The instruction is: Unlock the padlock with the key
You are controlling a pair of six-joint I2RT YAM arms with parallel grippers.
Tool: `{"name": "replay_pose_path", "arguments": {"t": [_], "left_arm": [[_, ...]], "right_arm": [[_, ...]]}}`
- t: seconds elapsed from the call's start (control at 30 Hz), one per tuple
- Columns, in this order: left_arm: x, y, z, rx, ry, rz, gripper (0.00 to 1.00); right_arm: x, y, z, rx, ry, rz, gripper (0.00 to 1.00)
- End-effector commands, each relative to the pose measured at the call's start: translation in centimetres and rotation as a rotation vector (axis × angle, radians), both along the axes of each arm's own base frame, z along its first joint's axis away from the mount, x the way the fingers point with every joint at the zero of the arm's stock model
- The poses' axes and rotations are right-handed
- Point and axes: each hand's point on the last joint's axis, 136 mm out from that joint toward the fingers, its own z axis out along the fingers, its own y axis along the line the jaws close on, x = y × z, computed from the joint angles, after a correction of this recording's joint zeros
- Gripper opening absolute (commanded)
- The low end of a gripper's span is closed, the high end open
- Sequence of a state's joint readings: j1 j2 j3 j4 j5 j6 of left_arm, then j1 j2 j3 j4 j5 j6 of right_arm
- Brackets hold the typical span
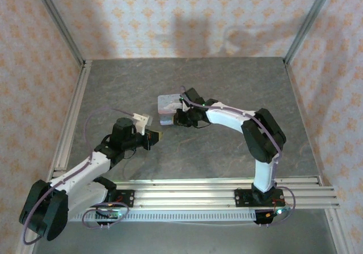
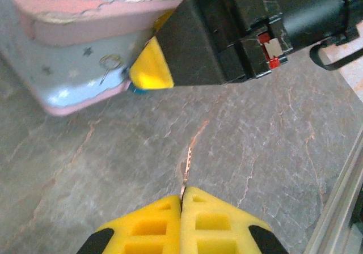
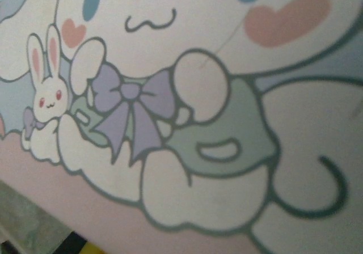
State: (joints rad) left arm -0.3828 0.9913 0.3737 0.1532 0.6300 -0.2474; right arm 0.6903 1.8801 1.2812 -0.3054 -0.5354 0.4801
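My left gripper is shut on the key, a thin toothed blade seen edge-on that sticks out ahead of the yellow fingertips, low over the grey table. Ahead of it, a yellow finger of my right gripper presses at the front wall of the pale-blue tin. A teal sliver of the padlock peeks out from under that finger; the rest is hidden. From above, my left gripper is a short way below and left of the right one.
The tin with its cartoon lid stands mid-table, and a small wire loop hangs on its front. An aluminium rail runs along the near edge. Patterned walls and metal posts close the sides.
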Motion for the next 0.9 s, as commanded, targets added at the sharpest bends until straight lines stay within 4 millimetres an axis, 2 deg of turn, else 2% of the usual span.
{"name": "replay_pose_path", "arguments": {"t": [0.0,0.23,0.4,0.87], "left_arm": [[0.5,-1.1,1.9,-0.014,-0.192,-0.076,0.0],[0.9,-1.6,1.3,0.017,-0.201,-0.121,0.0],[2.3,-1.8,0.5,-0.008,-0.178,-0.08,0.0],[4.9,-1.9,2.1,-0.13,-0.219,-0.003,0.0]], "right_arm": [[-0.4,1.2,4.6,0.151,0.016,0.028,0.0],[-0.5,0.4,6.6,0.213,0.047,0.031,0.0],[-0.2,0.1,8.0,0.258,0.058,0.019,0.0],[-0.3,0.5,9.5,0.34,0.12,0.007,0.0]]}}
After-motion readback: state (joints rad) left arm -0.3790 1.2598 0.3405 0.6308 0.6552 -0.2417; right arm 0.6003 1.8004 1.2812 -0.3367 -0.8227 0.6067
